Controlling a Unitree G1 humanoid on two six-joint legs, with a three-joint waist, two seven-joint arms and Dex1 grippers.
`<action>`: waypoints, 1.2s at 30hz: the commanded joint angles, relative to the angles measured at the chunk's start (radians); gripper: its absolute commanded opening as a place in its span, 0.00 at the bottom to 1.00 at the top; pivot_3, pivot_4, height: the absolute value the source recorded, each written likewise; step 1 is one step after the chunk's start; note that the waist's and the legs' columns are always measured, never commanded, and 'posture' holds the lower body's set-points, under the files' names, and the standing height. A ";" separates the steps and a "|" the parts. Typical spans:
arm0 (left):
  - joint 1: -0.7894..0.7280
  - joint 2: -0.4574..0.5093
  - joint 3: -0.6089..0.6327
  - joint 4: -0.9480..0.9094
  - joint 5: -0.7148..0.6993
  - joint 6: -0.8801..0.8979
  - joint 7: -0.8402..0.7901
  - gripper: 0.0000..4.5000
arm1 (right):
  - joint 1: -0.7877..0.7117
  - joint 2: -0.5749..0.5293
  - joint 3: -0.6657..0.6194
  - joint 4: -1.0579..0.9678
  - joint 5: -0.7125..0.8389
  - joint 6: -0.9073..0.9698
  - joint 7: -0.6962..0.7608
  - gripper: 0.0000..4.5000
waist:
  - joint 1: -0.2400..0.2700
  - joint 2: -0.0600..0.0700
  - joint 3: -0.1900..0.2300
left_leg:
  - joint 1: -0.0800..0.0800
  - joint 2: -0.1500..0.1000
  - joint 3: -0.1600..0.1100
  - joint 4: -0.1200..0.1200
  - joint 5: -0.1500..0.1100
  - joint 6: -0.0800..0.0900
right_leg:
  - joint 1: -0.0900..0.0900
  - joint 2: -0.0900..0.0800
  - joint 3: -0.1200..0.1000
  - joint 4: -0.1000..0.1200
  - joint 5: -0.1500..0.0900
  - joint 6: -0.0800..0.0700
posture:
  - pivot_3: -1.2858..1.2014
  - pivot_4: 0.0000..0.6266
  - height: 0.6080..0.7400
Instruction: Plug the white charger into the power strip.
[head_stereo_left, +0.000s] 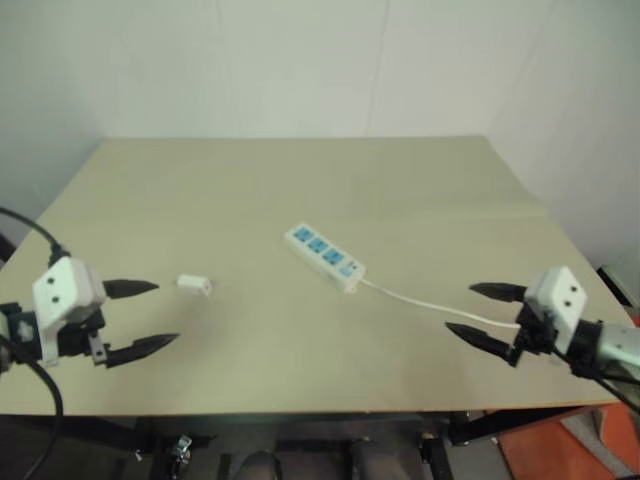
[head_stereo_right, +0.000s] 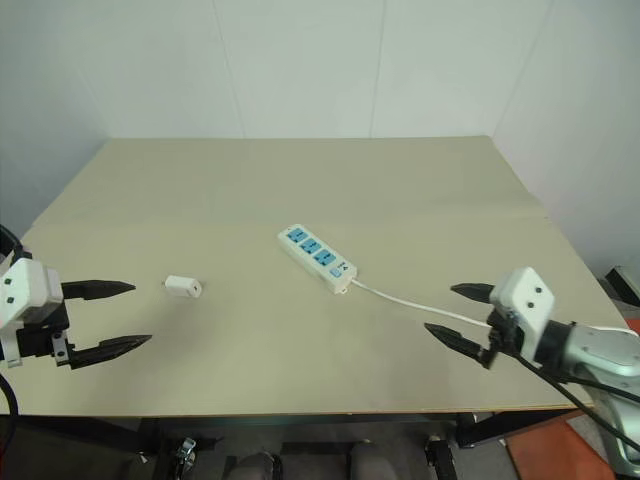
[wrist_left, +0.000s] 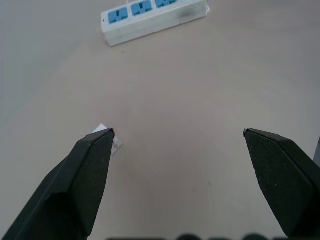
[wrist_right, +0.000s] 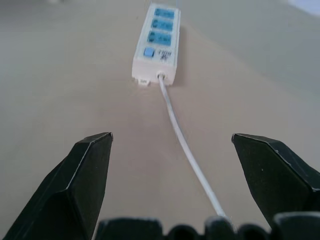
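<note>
Power strip (head_stereo_left: 325, 257) lies flat near the middle of the table (head_stereo_left: 300, 180), set diagonally, 3 blue sockets facing up, small blue switch at the end nearest the right arm. Its thin white cord (head_stereo_left: 430, 303) leaves that end and runs across the tabletop toward the right gripper (head_stereo_left: 483, 312), passing between that gripper's fingers in the right wrist view.

White charger (head_stereo_left: 195, 285) lies on its side on the table, on the left of the strip and well apart from it, not plugged into any socket. It sits just beyond the left gripper (head_stereo_left: 145, 317), near the upper finger's tip; in the left wrist view it peeks out behind 1 fingertip, contact cannot be told.

Left gripper: both black fingers spread wide, nothing between them, holding nothing. It hovers above the near left part of the table and points toward the centre.

Right gripper: fingers also spread wide, empty. It hovers above the near right edge, pointing inward at the switch end of the strip. The cord runs under its gap but is not gripped.

Both grippers are well apart from the strip.
</note>
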 joint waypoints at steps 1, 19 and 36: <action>-0.067 -0.009 -0.016 -0.015 -0.057 0.013 0.025 1.00 | -0.117 0.105 0.134 0.026 -0.069 0.016 -0.130 0.99 | -0.006 0.000 0.000 | 0.000 0.000 0.000 0.000 0.000 0.000 | 0.000 0.000 0.000 0.000 0.000 0.000 | 0.52 0.24 1.00; -0.232 -0.053 -0.191 0.001 -0.091 0.012 0.050 1.00 | -0.575 0.533 0.377 0.704 -0.308 -0.275 -0.318 0.99 | -0.015 0.000 0.000 | -0.003 0.001 -0.001 0.000 0.000 -0.001 | -0.003 0.001 0.000 0.000 0.005 -0.008 | 0.52 0.24 1.00; -0.236 -0.051 -0.190 0.023 -0.090 -0.002 0.020 1.00 | -0.613 0.593 0.370 1.049 -0.336 -0.470 -0.257 0.99 | -0.022 -0.001 -0.001 | 0.001 0.001 -0.001 0.000 0.000 -0.001 | -0.001 0.002 0.000 0.001 0.004 -0.007 | 0.52 0.24 1.00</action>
